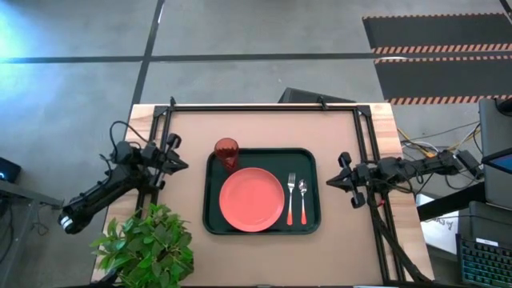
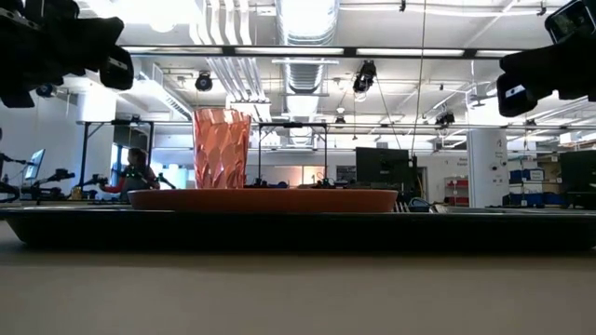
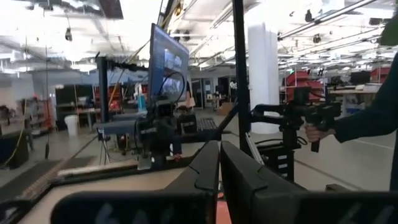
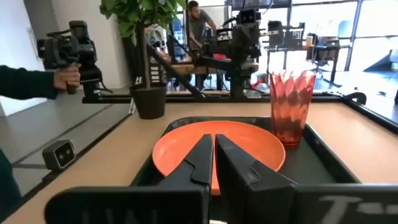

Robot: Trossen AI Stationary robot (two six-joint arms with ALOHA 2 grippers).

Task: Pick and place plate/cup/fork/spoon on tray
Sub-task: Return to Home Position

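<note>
Tray [image 1: 308, 164] between left tool [image 1: 183, 165] and right tool [image 1: 330, 182], touching neither.

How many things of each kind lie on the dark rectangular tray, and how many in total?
Round flat salmon-orange plate: 1
Translucent red-brown cup: 1
Orange-handled, silver-tined fork: 1
Orange-handled, oval-bowled silver spoon: 1
Total on the dark green-black tray: 4

Bare table [image 1: 344, 240] flanking tray [image 1: 264, 151], tall cup [image 1: 226, 150] at tray's far-left corner, plant [image 1: 148, 244] crowding table's near-left corner
</note>
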